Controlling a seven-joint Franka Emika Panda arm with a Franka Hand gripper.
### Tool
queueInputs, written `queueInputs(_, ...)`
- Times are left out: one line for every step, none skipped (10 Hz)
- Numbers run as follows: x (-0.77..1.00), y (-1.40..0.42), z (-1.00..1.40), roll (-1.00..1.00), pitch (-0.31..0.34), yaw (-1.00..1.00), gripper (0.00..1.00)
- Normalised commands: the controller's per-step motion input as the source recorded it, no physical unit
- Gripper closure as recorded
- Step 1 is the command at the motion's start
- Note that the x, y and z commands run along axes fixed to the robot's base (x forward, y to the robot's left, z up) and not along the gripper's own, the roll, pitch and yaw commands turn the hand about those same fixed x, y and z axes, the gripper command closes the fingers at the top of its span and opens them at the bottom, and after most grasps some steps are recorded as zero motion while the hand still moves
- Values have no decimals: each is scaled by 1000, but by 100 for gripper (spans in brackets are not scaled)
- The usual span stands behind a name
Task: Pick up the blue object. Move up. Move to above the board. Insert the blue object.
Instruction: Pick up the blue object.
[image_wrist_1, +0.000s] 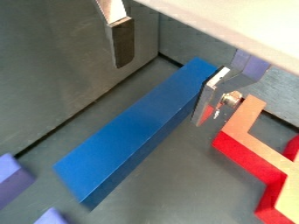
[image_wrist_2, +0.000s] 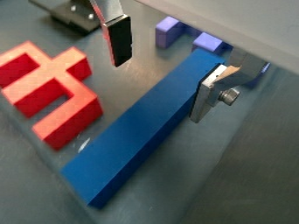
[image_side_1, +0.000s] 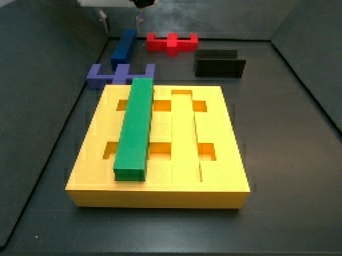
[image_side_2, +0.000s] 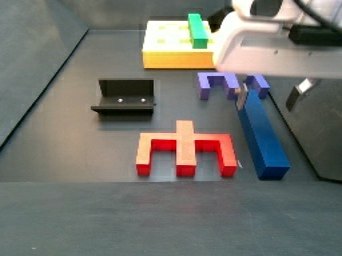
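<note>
Gripper is over the middle of the blue bar, fingers spread apart with one on each side of it, nothing clamped. In both wrist views the dark-padded finger hangs clear of the bar's one long edge, while the other finger sits right at the opposite edge. Can't tell from these angles whether that one actually touches the bar.

Blue bar lies flat on the dark floor, running lengthwise down the right side of a side view, just right of the red comb-shaped block. In a side view it appears at upper left, beyond the purple block, just below the gripper at the top edge.

Purple pronged block is near the bar's far end, by the gripper. The red block also shows in both wrist views, beside the bar.

Yellow board sits centre frame in a side view, well apart from the blue bar, with the green bar lying in one of its long grooves. Black fixture stands at centre left, apart from all the blocks.
</note>
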Motion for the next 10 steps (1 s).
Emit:
queueInputs(29, 114, -700, 140, 177, -177, 0)
queueInputs(0, 0, -666, 101, 186, -266, 0)
queueInputs(220, 0, -609, 26, 153, -263, 0)
queueInputs(277, 57, -523, 0, 90, -160, 0)
queueInputs(266, 106, -420, -20, 50, -71, 0)
queueInputs(-49, 249, -423, -83, 0, 0, 0)
queueInputs(-357, 34, -209, -114, -74, 11, 0)
queueInputs(-177, -151, 0, 4, -21, 234, 0)
queueInputs(0, -191, -14, 0, -7, 294, 0)
queueInputs(0, -129, 0, 23, 0, 266, 0)
